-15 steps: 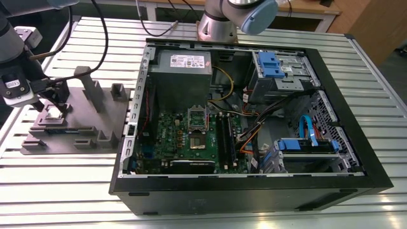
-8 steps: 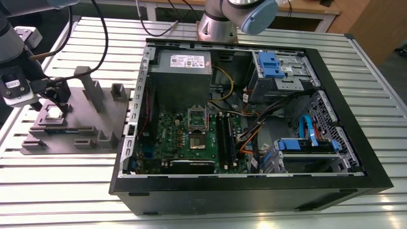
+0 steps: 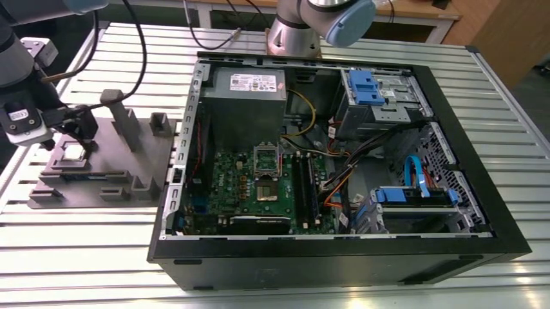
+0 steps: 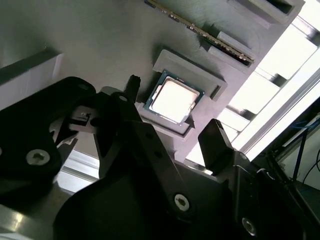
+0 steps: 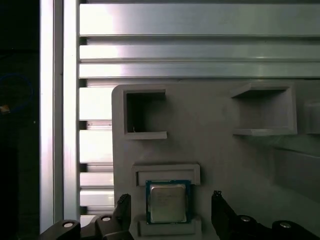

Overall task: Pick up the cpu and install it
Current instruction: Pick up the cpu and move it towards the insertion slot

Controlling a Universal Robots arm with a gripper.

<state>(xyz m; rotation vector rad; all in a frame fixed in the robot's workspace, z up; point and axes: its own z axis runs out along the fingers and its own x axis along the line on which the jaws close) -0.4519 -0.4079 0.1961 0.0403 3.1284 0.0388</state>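
Black matte fingers (image 5: 219,212) of the gripper (image 3: 72,138) are seen spread apart and released, one on either side of the cpu (image 5: 167,201), which is not touched. The wrist is pointed down. The cpu, with its shiny silver lid and dark green rim, is seated flat in a square recess of the grey plastic fixture (image 5: 210,150), directly beneath the hand. An open black computer case (image 3: 326,267) is recorded in the exterior view, well apart from the hand.

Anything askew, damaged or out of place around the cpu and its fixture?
Nothing stands out. The cpu sits square in its recess on the grey fixture, and the open gripper straddles it with a gap on each side.
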